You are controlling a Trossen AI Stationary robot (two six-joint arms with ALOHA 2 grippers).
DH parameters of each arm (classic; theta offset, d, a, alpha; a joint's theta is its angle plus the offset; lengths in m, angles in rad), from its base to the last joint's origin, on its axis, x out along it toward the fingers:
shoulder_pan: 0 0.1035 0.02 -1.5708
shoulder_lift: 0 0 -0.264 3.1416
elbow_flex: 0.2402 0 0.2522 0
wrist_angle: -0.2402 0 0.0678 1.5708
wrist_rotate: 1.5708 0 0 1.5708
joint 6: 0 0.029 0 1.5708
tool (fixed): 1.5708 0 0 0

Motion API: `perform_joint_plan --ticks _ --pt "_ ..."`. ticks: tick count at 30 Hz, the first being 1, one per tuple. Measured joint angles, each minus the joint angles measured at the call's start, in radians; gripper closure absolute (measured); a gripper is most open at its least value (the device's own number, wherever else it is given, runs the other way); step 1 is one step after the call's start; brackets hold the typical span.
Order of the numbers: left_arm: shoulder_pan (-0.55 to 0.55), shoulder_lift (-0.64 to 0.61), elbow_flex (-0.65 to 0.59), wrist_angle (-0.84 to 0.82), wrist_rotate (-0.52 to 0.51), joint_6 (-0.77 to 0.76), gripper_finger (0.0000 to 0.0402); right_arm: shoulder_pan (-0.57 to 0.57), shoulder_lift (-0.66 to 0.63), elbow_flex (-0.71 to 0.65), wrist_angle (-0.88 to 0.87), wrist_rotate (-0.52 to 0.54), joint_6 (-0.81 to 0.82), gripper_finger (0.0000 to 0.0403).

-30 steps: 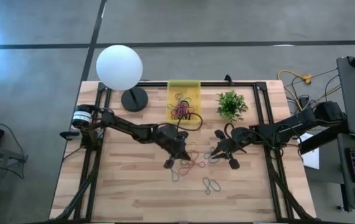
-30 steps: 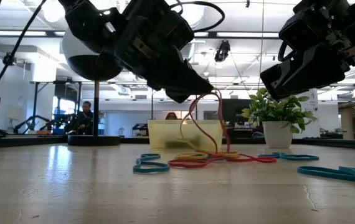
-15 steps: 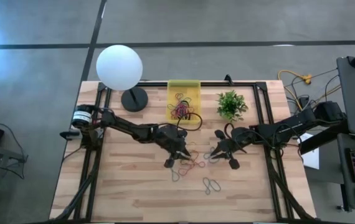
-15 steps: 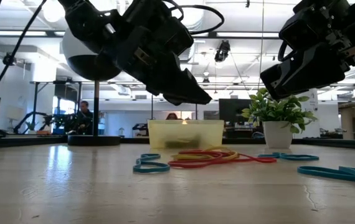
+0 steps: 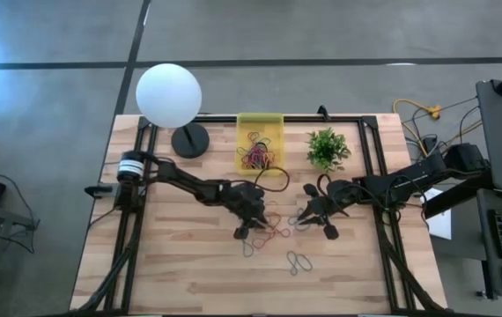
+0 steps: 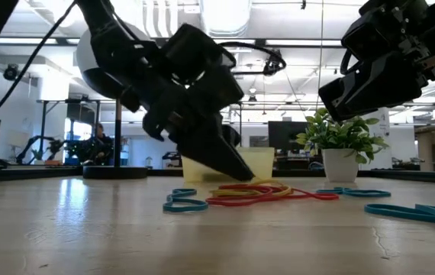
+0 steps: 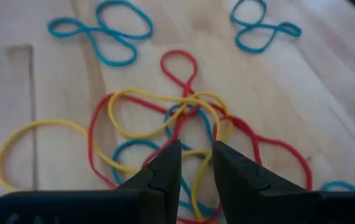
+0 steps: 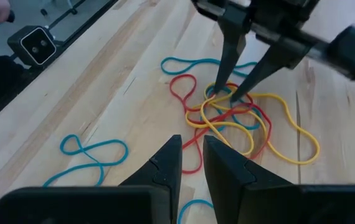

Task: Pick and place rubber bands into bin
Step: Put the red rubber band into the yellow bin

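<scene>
A tangle of red, yellow and blue rubber bands (image 5: 275, 231) lies on the wooden table (image 5: 180, 273) between my two grippers. The tangle (image 7: 165, 118) fills the left wrist view. My left gripper (image 7: 196, 152) is open and has come down onto the tangle (image 8: 240, 115), its fingertips (image 8: 220, 92) standing in it. More bands (image 5: 255, 157) lie in the yellow bin (image 5: 260, 118) at the far edge. My right gripper (image 8: 193, 149) hangs above the table to the right of the tangle, with a narrow gap and nothing between its fingers. My left gripper (image 6: 249, 176) comes at the tangle slanting down from the table's left. Its two open fingertips stand either side of crossing red and yellow strands (image 7: 193, 134) in the middle of the tangle. The strands lie flat and slack on the table.
Loose blue bands (image 5: 298, 261) lie nearer the front edge, and others (image 7: 103, 37) lie around the tangle. A white globe lamp (image 5: 169, 95) stands far left of the bin and a small potted plant (image 5: 327, 148) to its right. Black frame rails (image 5: 374, 167) border the table.
My left gripper held red and yellow bands lifted, with their ends trailing on the table. It let go, and they fell back onto the tangle. The gripper then sank and tipped down until its open fingertips reached the tangle.
</scene>
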Motion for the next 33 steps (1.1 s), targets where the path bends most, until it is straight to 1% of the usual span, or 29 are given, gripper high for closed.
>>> perform_joint_plan --ticks 7,11,33 --pt "-0.001 0.039 0.052 0.007 0.035 -0.002 0.0327 0.000 0.000 -0.001 0.000 0.002 -0.003 0.0346" --pt "-0.001 0.042 0.071 0.008 0.081 -0.003 0.0327 0.000 0.000 -0.004 -0.003 0.017 -0.003 0.0346" --pt "-0.011 0.047 0.060 0.007 0.070 0.006 0.0327 0.000 0.000 -0.006 0.001 0.016 0.000 0.0346"
